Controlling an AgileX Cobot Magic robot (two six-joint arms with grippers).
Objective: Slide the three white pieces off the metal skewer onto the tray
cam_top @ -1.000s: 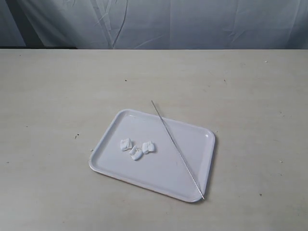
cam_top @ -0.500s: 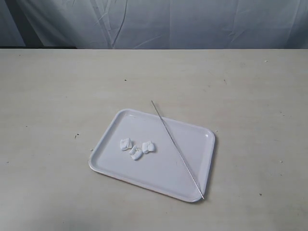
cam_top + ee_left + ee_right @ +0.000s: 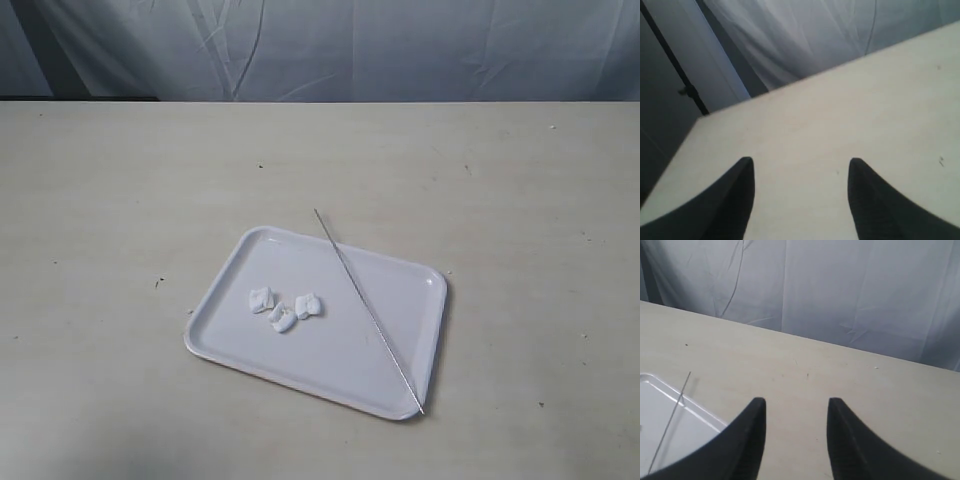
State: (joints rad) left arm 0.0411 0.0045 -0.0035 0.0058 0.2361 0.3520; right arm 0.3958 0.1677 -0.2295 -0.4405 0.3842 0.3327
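Nothing moved: thin metal skewer (image 3: pixel 369 311) crosses glossy rounded tray (image 3: pixel 232 340).

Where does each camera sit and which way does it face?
Exterior: high up, looks down on tray, metal skewer, three white pieces; no robot shows.
Left wrist: behind open left end effector, faces table, curtain.
Right wrist: behind open right end effector, faces table, curtain.
Shared: exterior and right wrist both show tray, metal skewer.

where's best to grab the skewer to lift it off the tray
The metal skewer: probably its far end, which juts past the tray rim over the table. Come straight down, jaws set across the thin rod. It lies diagonally on the rims, clear of the three white pieces.
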